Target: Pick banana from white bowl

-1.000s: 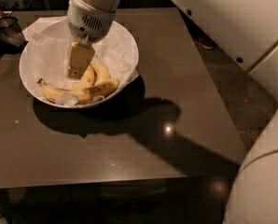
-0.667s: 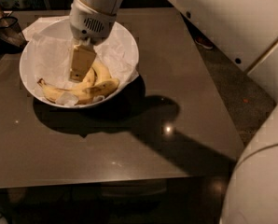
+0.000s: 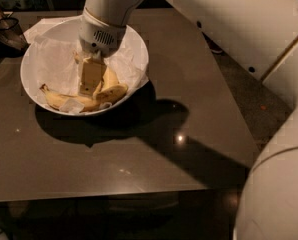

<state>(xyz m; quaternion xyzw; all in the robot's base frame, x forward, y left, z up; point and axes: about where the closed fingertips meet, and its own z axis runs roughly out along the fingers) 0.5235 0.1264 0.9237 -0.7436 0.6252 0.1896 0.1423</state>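
The white bowl [image 3: 139, 54] stands at the back left of the dark table, lined with crumpled white paper. The banana [image 3: 56, 100] lies curved along the bowl's near side, its dark stem tip pointing left. Two shorter, paler bananas [image 3: 113, 90] lie to its right. My gripper [image 3: 91, 79] reaches down into the bowl from above. It is right over the middle of the bananas and covers part of them. Whether it touches the banana cannot be made out.
A dark object [image 3: 4, 31] sits beside the bowl at the table's back left corner. The brown table [image 3: 154, 149] stretches out in front and to the right of the bowl. My white arm and body [image 3: 274, 174] fill the right side.
The gripper has sunk a little lower into the bowl, closer to the bananas. The bowl and bananas have not moved.
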